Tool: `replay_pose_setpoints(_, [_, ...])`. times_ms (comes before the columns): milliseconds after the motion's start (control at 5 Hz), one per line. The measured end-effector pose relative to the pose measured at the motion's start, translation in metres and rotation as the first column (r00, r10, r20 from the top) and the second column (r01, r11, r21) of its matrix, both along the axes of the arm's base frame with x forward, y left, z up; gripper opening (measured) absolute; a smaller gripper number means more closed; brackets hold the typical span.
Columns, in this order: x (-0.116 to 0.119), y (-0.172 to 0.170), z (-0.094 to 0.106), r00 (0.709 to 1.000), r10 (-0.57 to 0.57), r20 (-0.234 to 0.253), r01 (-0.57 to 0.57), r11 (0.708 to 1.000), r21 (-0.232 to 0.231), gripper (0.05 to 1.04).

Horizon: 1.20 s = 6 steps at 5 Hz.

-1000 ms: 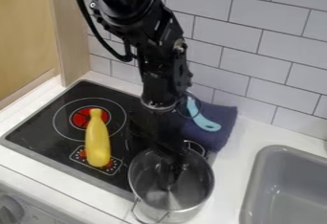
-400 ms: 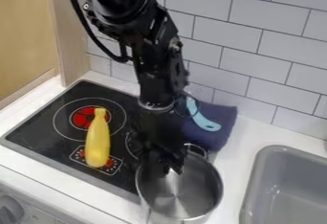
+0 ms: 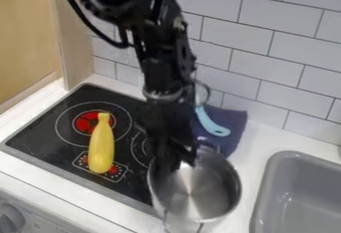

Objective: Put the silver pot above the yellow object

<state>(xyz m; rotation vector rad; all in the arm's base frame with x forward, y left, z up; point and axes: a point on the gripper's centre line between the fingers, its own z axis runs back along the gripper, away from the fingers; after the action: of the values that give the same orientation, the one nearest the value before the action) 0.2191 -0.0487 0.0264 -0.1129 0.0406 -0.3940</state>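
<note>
- The black stove (image 3: 40,129) was at the left.
- The silver pot (image 3: 200,189) was at the lower centre.
- The gripper (image 3: 178,163) was at its upper-left rim; open or closed, I could not tell.
- The yellow object (image 3: 101,150) lay on the stove.

The round, silver-coloured metal pot (image 3: 202,197) has a shiny interior, its open mouth facing up toward the camera. One thin wire handle points toward six o'clock, another toward one o'clock. It shows at the four-o'clock corner of the black, flat stove top (image 3: 43,136); whether its base touches anything cannot be seen.

The smooth, long, yellow, squash-shaped object (image 3: 101,150) lies on the stove top, at ten o'clock from the pot and well apart from it. Its slim neck points to twelve o'clock, its fat rounded end to six. Its material is unclear.
</note>
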Motion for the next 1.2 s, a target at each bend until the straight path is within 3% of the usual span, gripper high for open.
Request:
replay_pose_setpoints(200, [0.007, 0.017, 0.020, 0.995, 0.094, 0.020, -0.093, 0.995, -0.030, 0.063])
replay_pose_setpoints(400, [0.020, 0.048, 0.038, 0.966, 0.257, 0.031, -0.256, 0.966, -0.036, 0.063])
replay_pose_setpoints(600, [0.037, 0.090, 0.047, 0.895, 0.444, 0.039, -0.443, 0.896, -0.034, 0.063])
replay_pose_setpoints(800, [0.051, 0.117, 0.042, 0.818, 0.575, 0.006, -0.575, 0.817, -0.033, 0.063])
replay_pose_setpoints(1000, [0.073, 0.131, 0.038, 0.796, 0.605, -0.004, -0.605, 0.796, -0.007, 0.063])
replay_pose_setpoints(1200, [0.087, 0.143, 0.021, 0.779, 0.626, -0.043, -0.625, 0.780, 0.019, 0.063])
